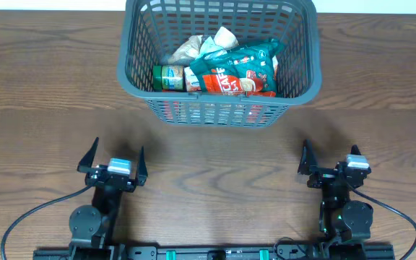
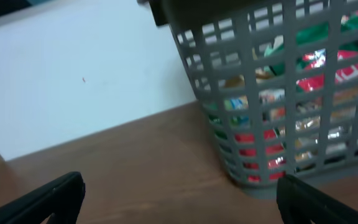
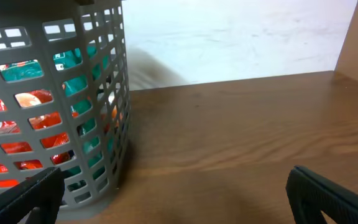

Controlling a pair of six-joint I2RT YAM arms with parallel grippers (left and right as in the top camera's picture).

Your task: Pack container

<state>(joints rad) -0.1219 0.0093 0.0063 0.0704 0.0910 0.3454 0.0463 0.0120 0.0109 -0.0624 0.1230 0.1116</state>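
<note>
Left gripper point(image 1: 116, 155) spread wide, pinching nothing, touching nothing; right gripper point(image 1: 329, 157) equally wide, empty too; both over the table point(image 1: 215, 170), near edge; well beyond, centred between them, grey basket point(image 1: 219, 114), snack packets point(image 1: 237, 72) heaped inside.

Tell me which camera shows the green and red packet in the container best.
Overhead: it looks straight down into the container, so the green and red packet lies exposed on top. Both wrist views catch only red and green patches through the lattice wall, blurred on the left.
</note>
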